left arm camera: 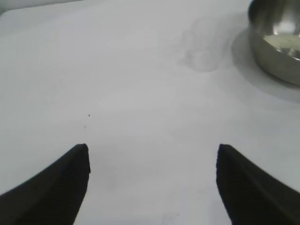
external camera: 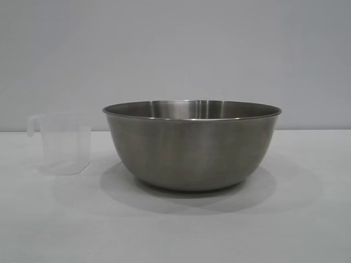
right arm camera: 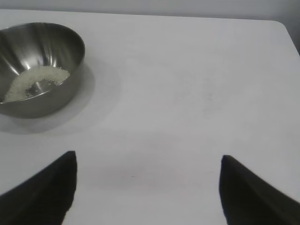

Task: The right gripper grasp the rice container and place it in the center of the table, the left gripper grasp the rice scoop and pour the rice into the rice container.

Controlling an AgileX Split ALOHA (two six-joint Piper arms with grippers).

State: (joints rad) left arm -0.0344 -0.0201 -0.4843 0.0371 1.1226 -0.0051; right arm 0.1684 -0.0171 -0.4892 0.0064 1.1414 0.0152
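The rice container (external camera: pixel 192 145), a wide steel bowl, stands on the white table (external camera: pixel 307 219) near its middle. To its left stands the rice scoop (external camera: pixel 61 143), a clear plastic cup, upright with its handle turned away from the bowl. Rice (right arm camera: pixel 35 82) lies in a shallow patch inside the rice container (right arm camera: pixel 40 65). The left wrist view also catches the rice container (left arm camera: pixel 276 51), the rice (left arm camera: pixel 283 43) and, faintly, the rice scoop (left arm camera: pixel 204 44). My left gripper (left arm camera: pixel 152 152) and right gripper (right arm camera: pixel 146 159) both hover open over bare table, apart from both objects, holding nothing.
The far table edge and a rounded corner (right arm camera: pixel 281 26) show in the right wrist view. A plain grey wall (external camera: pixel 175 49) rises behind the table.
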